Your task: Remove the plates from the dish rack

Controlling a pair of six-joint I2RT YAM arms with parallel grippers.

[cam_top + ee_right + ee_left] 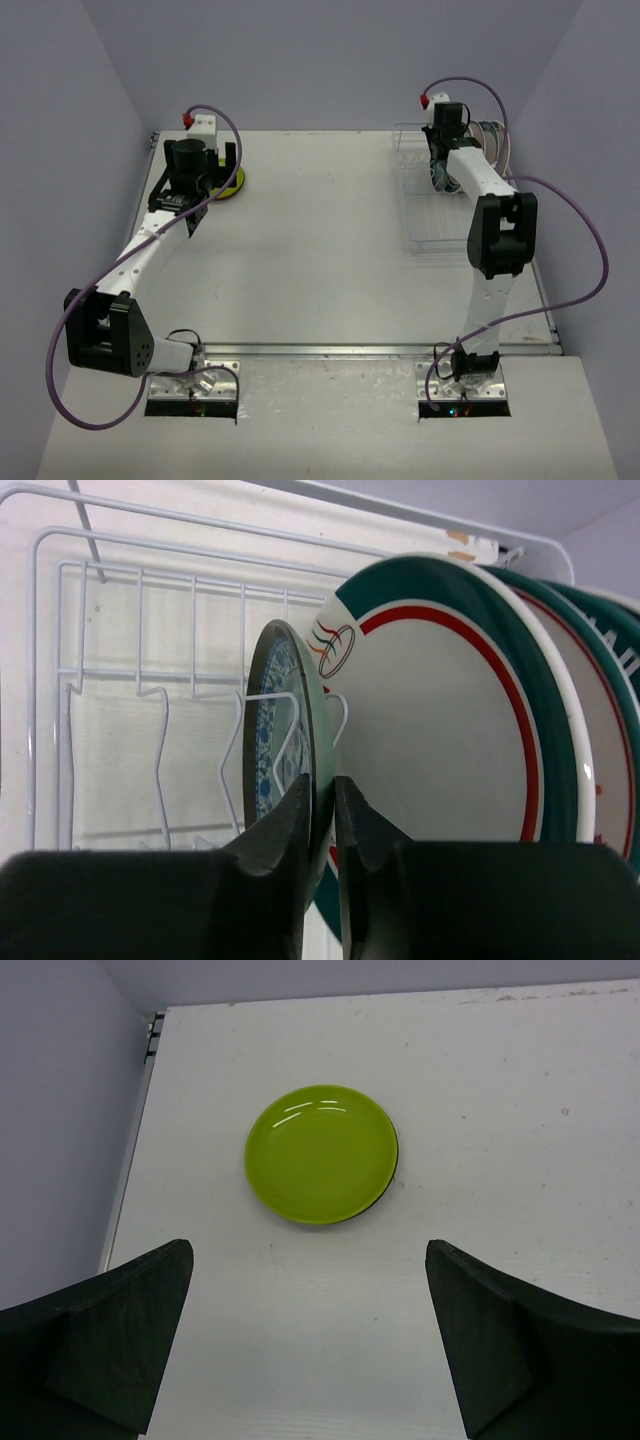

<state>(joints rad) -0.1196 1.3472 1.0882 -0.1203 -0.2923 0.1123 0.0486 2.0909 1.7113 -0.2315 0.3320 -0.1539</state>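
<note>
Black, the 2 fingers of the right gripper pinch the rim of a small blue-patterned plate, which stands upright in the dish rack at the table's far right. Just right of it stand larger white plates with green-and-red rims. Far left, the left gripper hangs spread wide above a green plate lying flat on the table.
</note>
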